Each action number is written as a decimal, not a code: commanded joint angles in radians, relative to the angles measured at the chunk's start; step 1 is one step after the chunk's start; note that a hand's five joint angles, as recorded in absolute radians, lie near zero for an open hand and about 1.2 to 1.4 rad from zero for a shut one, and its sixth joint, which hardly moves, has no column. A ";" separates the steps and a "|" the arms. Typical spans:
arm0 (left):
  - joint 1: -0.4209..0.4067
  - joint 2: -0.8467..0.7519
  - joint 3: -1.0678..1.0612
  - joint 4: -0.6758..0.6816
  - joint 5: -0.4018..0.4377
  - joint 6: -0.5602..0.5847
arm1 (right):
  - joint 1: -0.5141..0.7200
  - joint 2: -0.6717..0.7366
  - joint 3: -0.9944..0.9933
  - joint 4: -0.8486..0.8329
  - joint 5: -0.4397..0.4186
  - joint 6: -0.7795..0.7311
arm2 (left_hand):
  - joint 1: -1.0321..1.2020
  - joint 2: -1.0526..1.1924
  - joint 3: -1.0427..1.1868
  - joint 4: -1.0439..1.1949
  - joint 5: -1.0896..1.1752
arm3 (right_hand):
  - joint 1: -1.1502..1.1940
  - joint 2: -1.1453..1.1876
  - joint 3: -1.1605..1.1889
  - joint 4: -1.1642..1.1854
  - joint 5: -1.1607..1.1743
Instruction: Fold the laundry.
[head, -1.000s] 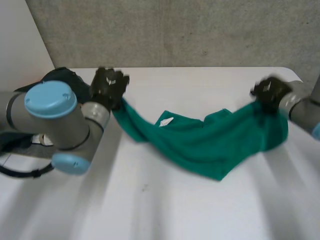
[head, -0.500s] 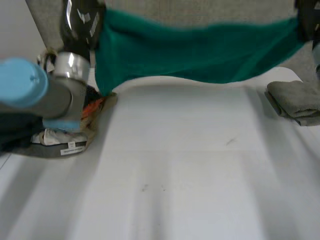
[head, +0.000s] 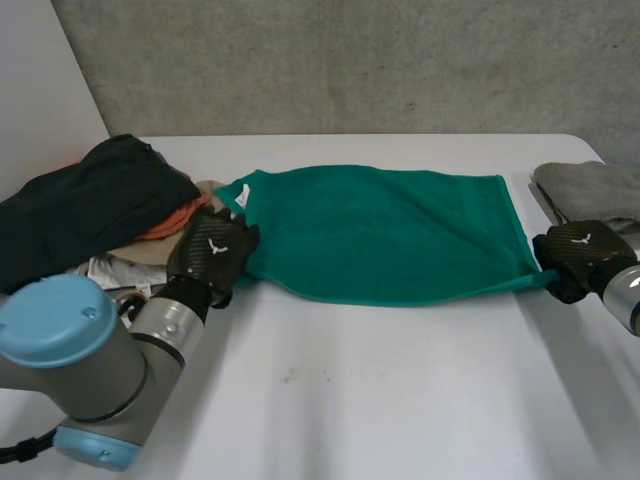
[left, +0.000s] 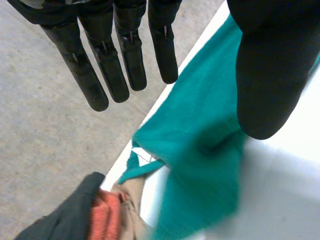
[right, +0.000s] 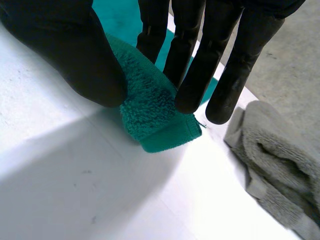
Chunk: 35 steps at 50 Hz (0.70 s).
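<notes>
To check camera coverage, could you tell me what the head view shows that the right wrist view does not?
Head view: the green towel spread wide, the left hand at its near left corner, the clothes pile beside it. Right wrist view: the right hand pinching a towel corner between thumb and fingers. Both: towel, right hand, grey cloth, white table.

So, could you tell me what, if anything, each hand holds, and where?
The right hand pinches a corner of the green towel between thumb and fingers. The left hand is open at the other end, holding nothing.
</notes>
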<state>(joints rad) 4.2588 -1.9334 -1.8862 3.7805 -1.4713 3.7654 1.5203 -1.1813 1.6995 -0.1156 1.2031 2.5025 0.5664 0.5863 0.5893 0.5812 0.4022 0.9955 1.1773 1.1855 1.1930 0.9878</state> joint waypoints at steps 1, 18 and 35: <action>0.019 0.129 0.022 -0.100 -0.006 -0.045 | -0.040 -0.043 0.026 -0.004 -0.048 0.009 | -0.018 -0.038 -0.041 -0.033 -0.029 | 0.401 0.219 0.211 0.203 0.234; 0.081 -0.021 0.163 -0.318 -0.011 -0.375 | -0.040 -0.058 0.040 -0.002 -0.073 0.009 | -0.021 -0.041 -0.044 -0.036 -0.032 | 0.401 0.219 0.211 0.203 0.234; 0.130 -0.209 0.285 -0.372 -0.009 -0.362 | -0.051 -0.058 0.031 -0.004 -0.070 0.009 | 0.451 0.431 0.428 0.436 0.441 | 0.401 0.219 0.211 0.203 0.234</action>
<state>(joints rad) 4.3870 -2.0902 -1.6375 3.4044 -1.4786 3.3992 1.4680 -1.2395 1.7301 -0.1196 1.1311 2.5111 0.7013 0.6819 0.6806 0.6847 0.5074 0.9955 1.1773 1.1857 1.1932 0.9877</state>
